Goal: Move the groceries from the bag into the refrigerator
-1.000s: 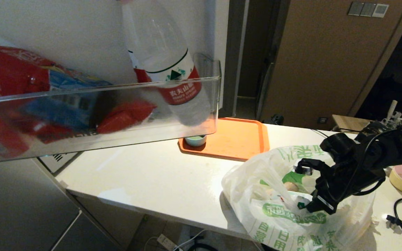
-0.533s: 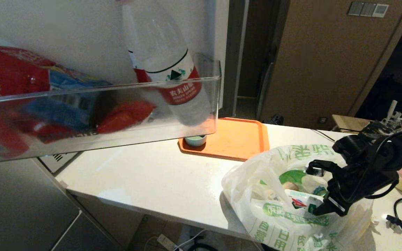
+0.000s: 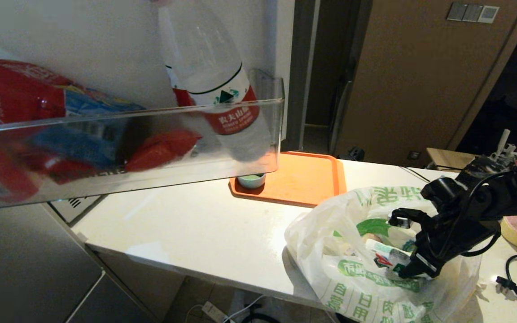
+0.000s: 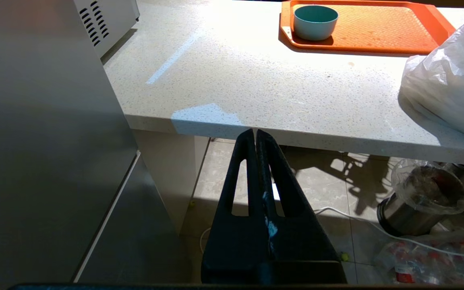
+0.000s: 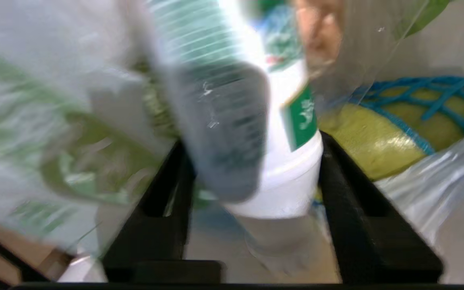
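- One crinkly translucent white plastic bag (image 3: pixel 375 264) with green print sits on the white counter (image 3: pixel 204 229), just right of the single orange tray (image 3: pixel 303 179).
- Right gripper (image 3: pixel 409 244) is inside the bag mouth, jaws spread either side of one white bottle with green label (image 5: pixel 292 161); grip contact: cannot tell.
- Left gripper (image 4: pixel 255 135): fingers pressed together, empty, below the counter edge.
- One teal cup (image 4: pixel 315 22) on the tray.

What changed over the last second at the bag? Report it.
The right gripper, working inside the bag, swung toward the robot's right, then came part of the way back. Its jaws stand either side of the white bottle without visibly closing on it. The orange tray, the refrigerator door shelf and the shut left gripper under the counter edge stayed put.
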### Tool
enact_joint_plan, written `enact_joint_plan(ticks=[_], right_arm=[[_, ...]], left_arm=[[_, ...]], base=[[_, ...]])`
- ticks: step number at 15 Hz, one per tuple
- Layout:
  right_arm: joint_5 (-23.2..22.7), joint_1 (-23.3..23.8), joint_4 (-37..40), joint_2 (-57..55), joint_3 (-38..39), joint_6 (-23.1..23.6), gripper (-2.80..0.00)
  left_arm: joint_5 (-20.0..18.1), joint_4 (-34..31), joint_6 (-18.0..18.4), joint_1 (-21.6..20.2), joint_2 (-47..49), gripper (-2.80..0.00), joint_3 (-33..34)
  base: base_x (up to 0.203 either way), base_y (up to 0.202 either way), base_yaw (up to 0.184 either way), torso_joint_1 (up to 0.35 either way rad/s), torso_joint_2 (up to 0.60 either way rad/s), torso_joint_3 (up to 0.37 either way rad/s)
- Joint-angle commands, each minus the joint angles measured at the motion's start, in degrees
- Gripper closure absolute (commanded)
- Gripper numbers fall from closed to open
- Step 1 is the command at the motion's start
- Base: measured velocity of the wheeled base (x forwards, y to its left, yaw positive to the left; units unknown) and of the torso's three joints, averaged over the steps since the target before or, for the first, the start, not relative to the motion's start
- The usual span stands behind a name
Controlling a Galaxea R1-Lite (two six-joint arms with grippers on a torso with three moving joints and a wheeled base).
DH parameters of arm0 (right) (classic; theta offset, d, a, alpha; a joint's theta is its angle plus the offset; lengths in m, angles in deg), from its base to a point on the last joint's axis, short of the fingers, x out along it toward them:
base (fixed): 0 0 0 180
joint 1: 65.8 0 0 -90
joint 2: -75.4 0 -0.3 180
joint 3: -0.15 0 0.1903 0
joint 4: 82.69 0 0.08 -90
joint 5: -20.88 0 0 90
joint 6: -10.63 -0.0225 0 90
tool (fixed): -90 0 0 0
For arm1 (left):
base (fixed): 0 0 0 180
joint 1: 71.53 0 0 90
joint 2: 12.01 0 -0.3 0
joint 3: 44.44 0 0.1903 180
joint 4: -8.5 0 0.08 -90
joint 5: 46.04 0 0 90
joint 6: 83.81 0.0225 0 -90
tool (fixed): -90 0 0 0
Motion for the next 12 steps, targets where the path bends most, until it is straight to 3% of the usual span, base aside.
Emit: enact_joint_plan(ticks=[1, 12], right_arm=[[-0.08, -0.01, 0.11, -1.19, -0.75, 0.32, -2.80], [1.15, -1.65, 0.11, -1.19, -3.75, 3.74, -2.80]], left_arm=[[0.01, 0.00, 0.00, -0.05, 0.09, 0.00, 0.00], [0.01, -0.08, 0.00, -0.07, 0.09, 0.00, 0.00]], base=[[0.000, 0.000, 0.000, 0.000, 0.00, 0.000], [0.000, 0.000, 0.000, 0.000, 0.00, 0.000]])
